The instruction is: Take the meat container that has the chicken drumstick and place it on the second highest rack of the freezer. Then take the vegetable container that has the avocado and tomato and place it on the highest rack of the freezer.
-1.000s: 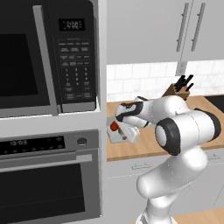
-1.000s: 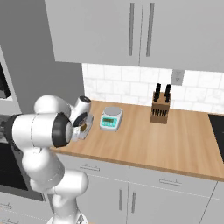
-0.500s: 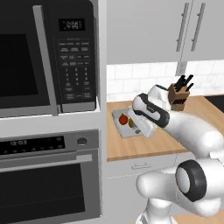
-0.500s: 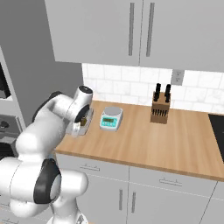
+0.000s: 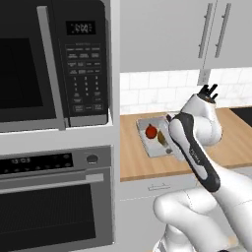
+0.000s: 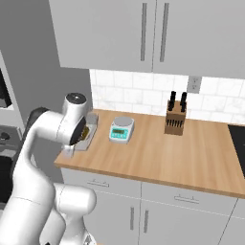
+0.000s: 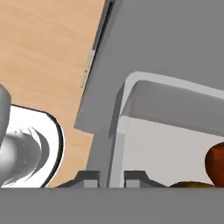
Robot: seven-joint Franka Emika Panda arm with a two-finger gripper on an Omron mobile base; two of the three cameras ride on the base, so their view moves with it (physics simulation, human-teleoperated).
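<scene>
Left base view: wooden counter beside stacked ovens.

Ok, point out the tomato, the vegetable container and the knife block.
tomato [image 5: 151, 131], left base view, its red top.
vegetable container [image 5: 143, 123], left base view, its far-left rim.
knife block [image 6: 174, 124], right base view, its wooden front.

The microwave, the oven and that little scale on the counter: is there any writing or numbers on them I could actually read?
Microwave display: lit digits, too blurred to read.
Microwave keypad: rows of small button labels, too small to read.
Oven panel display: faint digits, not readable.
Scale: no legible marking.
Nothing can be quoted for certain.
</scene>
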